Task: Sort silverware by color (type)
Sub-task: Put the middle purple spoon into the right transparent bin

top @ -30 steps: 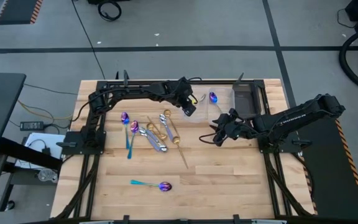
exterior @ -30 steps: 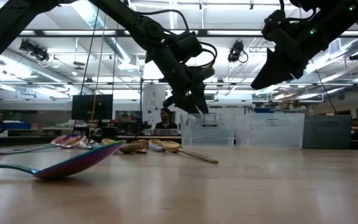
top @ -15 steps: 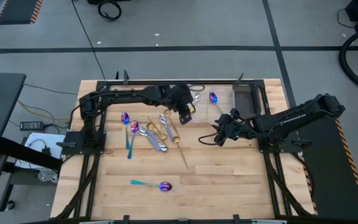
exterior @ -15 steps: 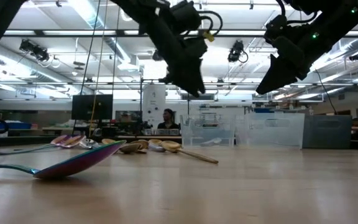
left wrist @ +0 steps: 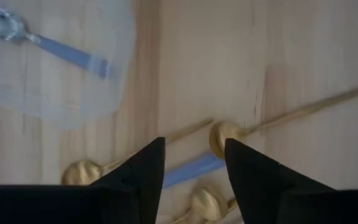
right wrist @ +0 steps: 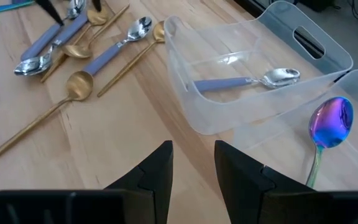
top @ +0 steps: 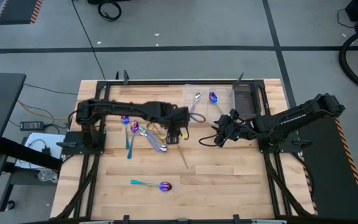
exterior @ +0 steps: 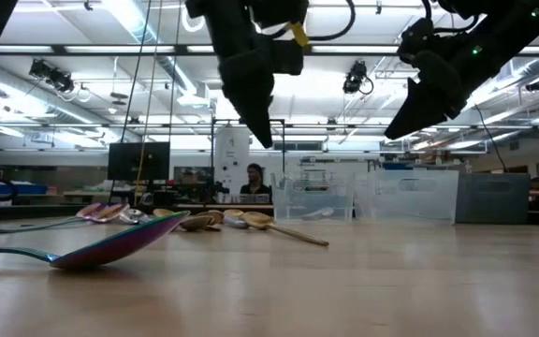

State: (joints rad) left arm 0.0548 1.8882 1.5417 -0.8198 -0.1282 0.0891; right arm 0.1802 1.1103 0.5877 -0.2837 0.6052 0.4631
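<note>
The light wooden table point(top: 229, 186) is carrying everything. Near its left edge, two shiny purple-blue spoons with teal handles point(top: 128, 132) are lying side by side. Closer to the front edge, one more purple-blue spoon with a teal handle point(top: 154, 185) is lying alone, well apart from the rest.

Next to the two spoons, toward the middle, a small heap of silver spoons with pale blue-grey handles point(top: 153, 139) and thin gold spoons point(right wrist: 73, 87) is resting on the wood. One long gold handle point(top: 183, 157) is pointing toward the front edge.

The left gripper point(top: 174, 133) is hanging over this heap. Its two dark fingers point(left wrist: 135, 177) are standing apart with nothing between them, and gold spoon bowls are showing just under them.

Near the back edge, the clear plastic tray with compartments point(top: 219, 104) is sitting. One silver spoon with a pale blue-grey handle point(right wrist: 250, 81) is lying in one compartment. A purple-blue spoon point(right wrist: 329, 124) is lying in the compartment beside it.

The right gripper point(top: 217, 138) is hanging above the table, just in front of the tray. Its dark fingers point(right wrist: 151, 171) are a little apart, and nothing is between them.

Far behind the table, a person point(exterior: 250, 181) is showing in the room. No words or labels can be read anywhere.
</note>
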